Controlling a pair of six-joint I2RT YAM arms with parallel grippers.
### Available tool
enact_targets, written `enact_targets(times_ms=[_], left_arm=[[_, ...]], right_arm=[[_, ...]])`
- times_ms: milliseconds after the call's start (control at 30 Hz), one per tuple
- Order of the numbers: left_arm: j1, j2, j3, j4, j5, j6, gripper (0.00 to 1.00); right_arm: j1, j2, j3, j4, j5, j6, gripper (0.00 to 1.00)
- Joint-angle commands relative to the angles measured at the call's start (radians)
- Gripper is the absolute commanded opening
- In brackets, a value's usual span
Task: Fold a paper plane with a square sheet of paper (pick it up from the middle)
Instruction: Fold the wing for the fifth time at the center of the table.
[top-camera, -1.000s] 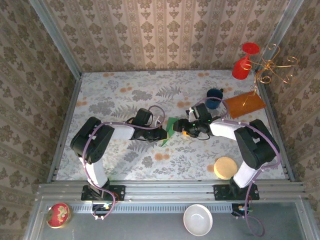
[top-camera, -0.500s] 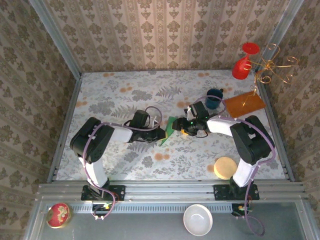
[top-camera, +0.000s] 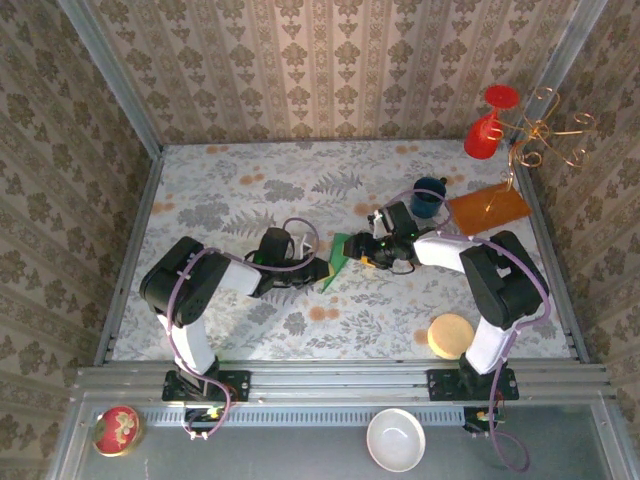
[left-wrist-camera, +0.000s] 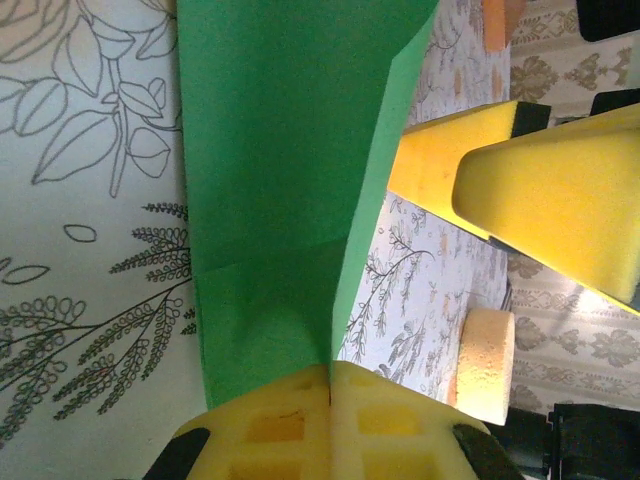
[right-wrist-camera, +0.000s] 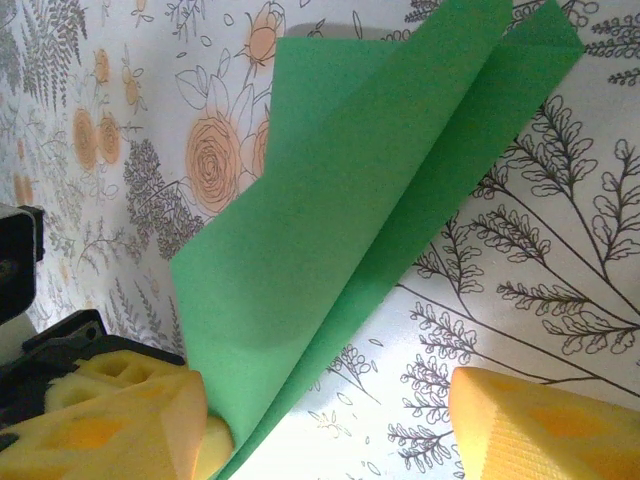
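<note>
Left jaws pinch green paper (left-wrist-camera: 280, 180) at its edge; right jaws apart alongside.

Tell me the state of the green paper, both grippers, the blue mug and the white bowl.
green paper: partly folded, one flap raised.
left gripper: shut on the green paper's edge.
right gripper: open, holding nothing.
blue mug: upright.
white bowl: upright, empty.
</note>
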Motion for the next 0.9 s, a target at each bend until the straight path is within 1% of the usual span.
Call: enact_targets(times_ms=[0, 233, 300, 633, 767, 867], left_arm=[[0.008, 0.015, -0.015, 0.052, -0.003, -0.026, 0.0], [0.01, 0.033, -0.026, 0.082, 0.001, -0.05, 0.0], [0.01, 0.038, -0.027, 0.09, 0.007, -0.058, 0.0], [0.01, 0.051, -0.028, 0.096, 0.01, -0.06, 0.0], [0.01, 0.033, -0.027, 0.074, 0.003, -0.052, 0.08], [0.01, -0.002, -0.024, 0.013, -0.013, -0.027, 0.15]], right_arm=[[0.01, 0.038, 0.04, -0.04, 0.016, -0.029, 0.68], [0.02, 0.089, 0.091, -0.073, 0.021, -0.041, 0.69], [0.023, 0.102, 0.107, -0.097, 0.039, -0.043, 0.69], [0.071, 0.192, 0.185, -0.268, 0.198, -0.043, 0.67], [0.085, 0.22, 0.213, -0.314, 0.245, -0.034, 0.67], [0.092, 0.233, 0.227, -0.335, 0.265, -0.03, 0.67]])
